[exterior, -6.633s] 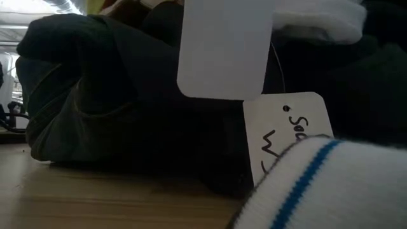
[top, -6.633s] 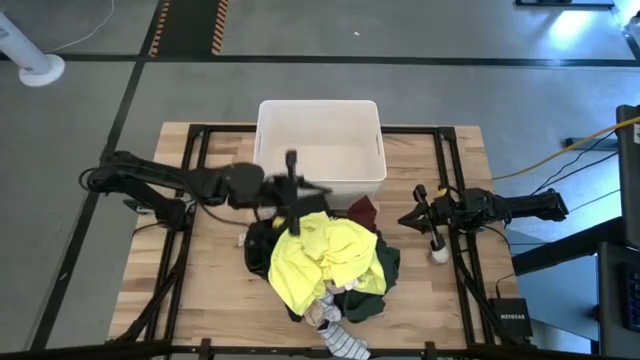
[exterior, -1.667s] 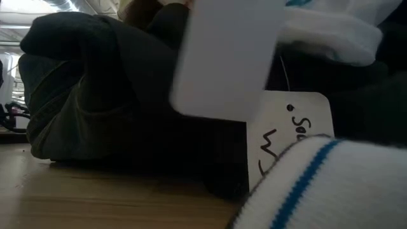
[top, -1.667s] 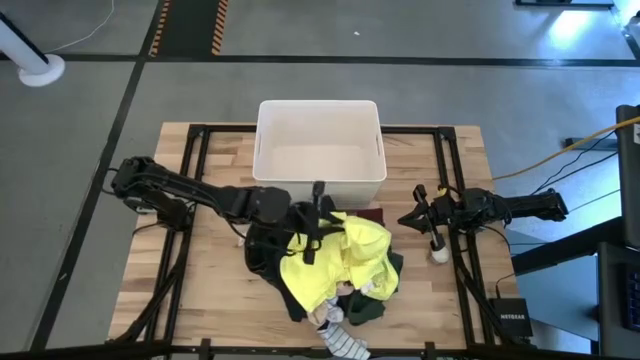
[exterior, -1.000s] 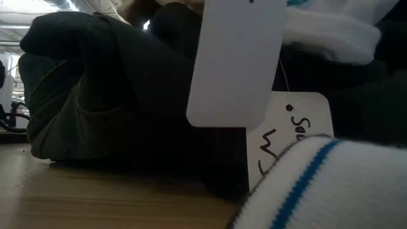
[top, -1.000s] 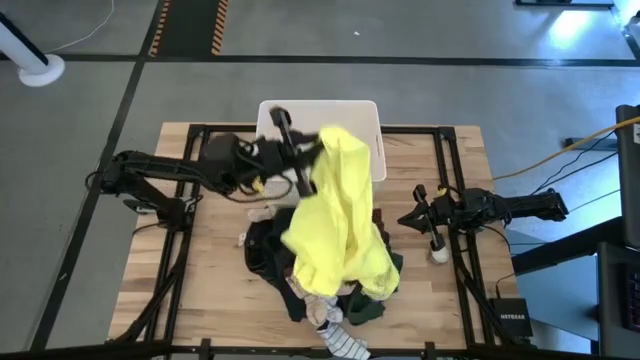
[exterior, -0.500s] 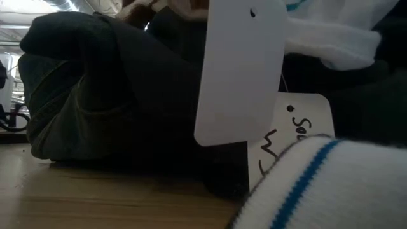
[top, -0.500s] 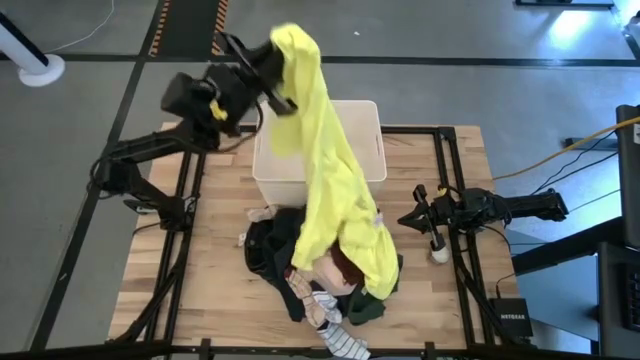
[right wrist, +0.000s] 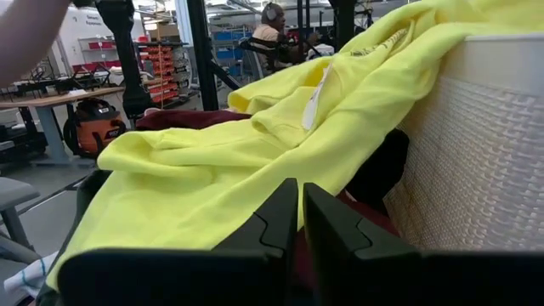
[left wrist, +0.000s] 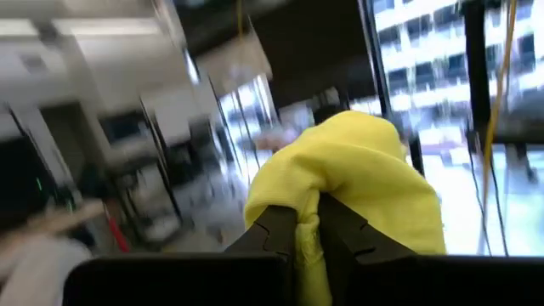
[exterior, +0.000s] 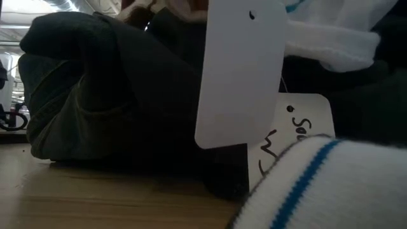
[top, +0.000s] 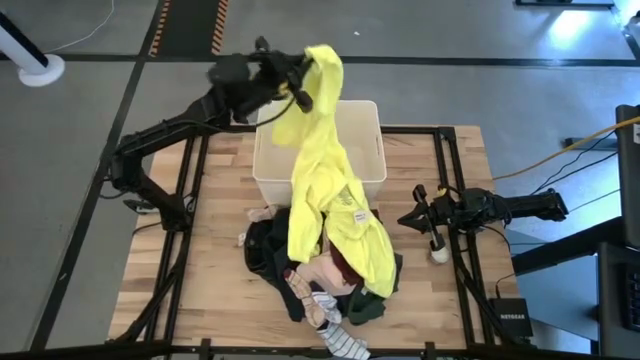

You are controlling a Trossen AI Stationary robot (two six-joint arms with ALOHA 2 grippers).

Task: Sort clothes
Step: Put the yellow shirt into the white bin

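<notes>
I have the left tool (top: pixel 300 78) raised high over the far rim of the white bin (top: pixel 372 160), its fingers (left wrist: pixel 274 229) clamped tight on a fold of the yellow garment (top: pixel 325 180). That garment hangs in a long drape across the bin and down onto the pile of dark clothes (top: pixel 268 250) on the counter (top: pixel 215 290), its lower end resting on the pile. My right tool (top: pixel 420 212) waits beside the pile, fingers (right wrist: pixel 276 212) pressed together on nothing.

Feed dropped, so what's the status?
Left gripper shut on yellow garment, raised over bin. Garment's tail draped on pile. Right gripper shut, parked beside pile.
</notes>
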